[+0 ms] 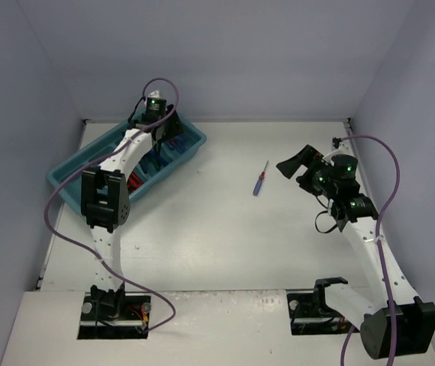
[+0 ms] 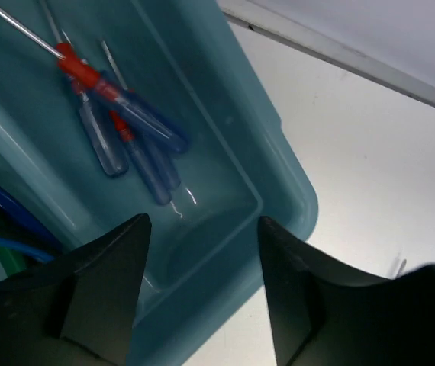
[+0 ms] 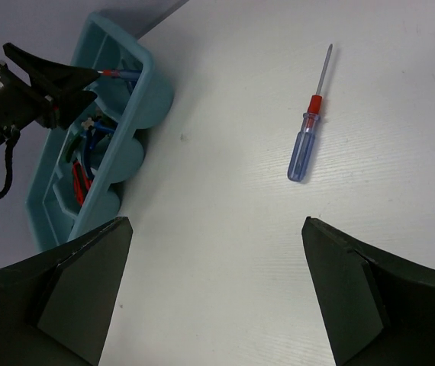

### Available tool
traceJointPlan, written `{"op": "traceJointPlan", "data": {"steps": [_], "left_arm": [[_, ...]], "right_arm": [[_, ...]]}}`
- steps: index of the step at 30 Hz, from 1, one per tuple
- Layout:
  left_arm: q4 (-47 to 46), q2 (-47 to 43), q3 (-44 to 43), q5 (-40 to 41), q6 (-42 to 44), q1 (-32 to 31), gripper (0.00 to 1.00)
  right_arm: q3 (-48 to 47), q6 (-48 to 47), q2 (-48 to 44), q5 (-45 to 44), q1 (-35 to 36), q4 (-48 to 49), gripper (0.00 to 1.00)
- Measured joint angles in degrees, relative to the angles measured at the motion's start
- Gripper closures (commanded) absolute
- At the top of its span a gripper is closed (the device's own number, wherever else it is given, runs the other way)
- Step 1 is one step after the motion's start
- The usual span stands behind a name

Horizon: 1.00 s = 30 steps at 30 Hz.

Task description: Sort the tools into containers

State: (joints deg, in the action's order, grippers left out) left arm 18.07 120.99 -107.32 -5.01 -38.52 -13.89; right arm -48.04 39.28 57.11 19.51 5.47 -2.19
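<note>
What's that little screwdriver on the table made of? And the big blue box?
The screwdriver looks like a thin shiny metal shaft in a see-through blue plastic handle with a red collar. The tray seems to be smooth teal plastic, with rounded moulded corners.

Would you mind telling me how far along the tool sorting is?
Nearly done: several blue-handled screwdrivers lie in the teal plastic tray. Nothing is in hand: left gripper and right gripper are open, empty. Remaining: one loose blue-handled screwdriver on the white table.

One teal tray [image 3: 155, 95] — one loose screwdriver [image 3: 307, 141] — at least three more screwdrivers [image 2: 145, 122] inside
</note>
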Motion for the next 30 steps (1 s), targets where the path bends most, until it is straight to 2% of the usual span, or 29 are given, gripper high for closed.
{"op": "traceJointPlan", "data": {"steps": [5,9,12,18,24,30], "left_arm": [[2.87,1.55,-1.16,-0.16,0.21,-0.62,0.39],[3.52,-0.21,-0.17,-0.04,2.29,-3.4,0.39],[4.85,-2.33,0.32,0.32,5.09,-7.96,0.39],[6.05,-3.11,0.26,0.62,10.54,-21.26,0.39],[7.33,3.51,-3.16,0.84,13.04,-30.29,0.39],[7.87,12.51,-7.84,2.14,13.77,-31.84,0.39]], "right_arm": [[0.05,-1.76,0.38,0.28,-0.32,-0.37,0.08],[0.05,-3.92,1.29,-0.13,-0.97,-1.95,0.08],[0.05,-6.24,1.83,-1.58,-1.71,-3.62,0.08],[0.05,-10.37,1.89,-5.09,-2.2,-6.68,0.08],[0.05,-12.62,1.8,-6.53,-2.55,-8.76,0.08],[0.48,-13.72,0.98,-6.68,-2.86,-9.97,0.09]]}}
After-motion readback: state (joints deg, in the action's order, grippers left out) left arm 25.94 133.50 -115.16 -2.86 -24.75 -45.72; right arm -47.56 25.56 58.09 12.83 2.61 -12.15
